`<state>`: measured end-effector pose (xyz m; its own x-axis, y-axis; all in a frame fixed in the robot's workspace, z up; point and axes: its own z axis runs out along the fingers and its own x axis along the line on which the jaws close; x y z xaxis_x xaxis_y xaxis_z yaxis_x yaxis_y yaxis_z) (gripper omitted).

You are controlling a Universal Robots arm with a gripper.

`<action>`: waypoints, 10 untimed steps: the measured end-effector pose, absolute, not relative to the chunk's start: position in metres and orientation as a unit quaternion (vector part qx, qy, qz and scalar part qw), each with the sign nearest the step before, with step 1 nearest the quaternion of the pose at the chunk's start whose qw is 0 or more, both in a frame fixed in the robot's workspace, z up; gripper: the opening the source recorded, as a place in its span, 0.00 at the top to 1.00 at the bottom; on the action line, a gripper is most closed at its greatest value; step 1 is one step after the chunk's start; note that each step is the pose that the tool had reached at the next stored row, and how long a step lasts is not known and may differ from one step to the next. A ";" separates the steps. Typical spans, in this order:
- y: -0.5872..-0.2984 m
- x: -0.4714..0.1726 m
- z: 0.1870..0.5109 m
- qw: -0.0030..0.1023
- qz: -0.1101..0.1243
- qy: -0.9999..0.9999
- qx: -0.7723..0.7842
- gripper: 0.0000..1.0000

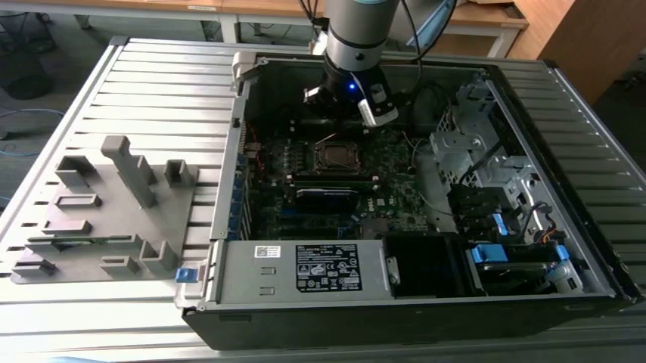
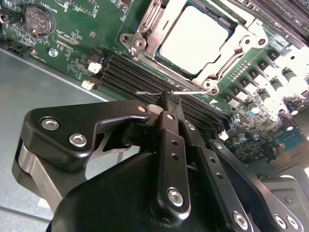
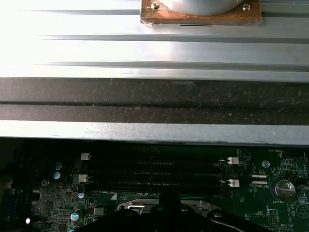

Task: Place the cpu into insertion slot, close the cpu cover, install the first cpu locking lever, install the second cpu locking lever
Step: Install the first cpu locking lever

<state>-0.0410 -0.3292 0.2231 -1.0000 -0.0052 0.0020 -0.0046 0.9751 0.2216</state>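
Bearing open computer case (image 1: 404,327), slatted metal table (image 1: 162,83)

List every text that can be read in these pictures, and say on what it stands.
Black label on the power supply: print too small to read.
White sticker beside it: too small to read.
Motherboard, white lettering near the coin battery: "BATTERY1".
Little else reads with certainty.

We log the cpu (image 2: 193,38) as dull silver-grey metal, matt and smooth. The cpu cover (image 2: 231,55) is brighter silvery metal with a slight sheen. The locking lever (image 2: 149,92) is thin bare metal wire. The motherboard (image 2: 82,43) is green and glossy. The gripper (image 2: 169,99) is matt black with shiny metal screws. In the exterior view the table (image 1: 151,83) is ribbed satin metal, and the fixture block (image 1: 101,204) looks like matt grey plastic.
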 end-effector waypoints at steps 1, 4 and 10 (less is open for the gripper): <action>-0.329 -0.041 0.223 0.001 -0.111 -0.994 0.002 0.90; -0.329 -0.041 0.222 0.001 -0.111 -0.994 0.002 0.90; -0.329 -0.041 0.221 0.001 -0.111 -0.994 0.002 0.90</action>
<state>-0.0408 -0.3286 0.2207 -1.0000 -0.0045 0.0020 -0.0040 0.9754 0.2204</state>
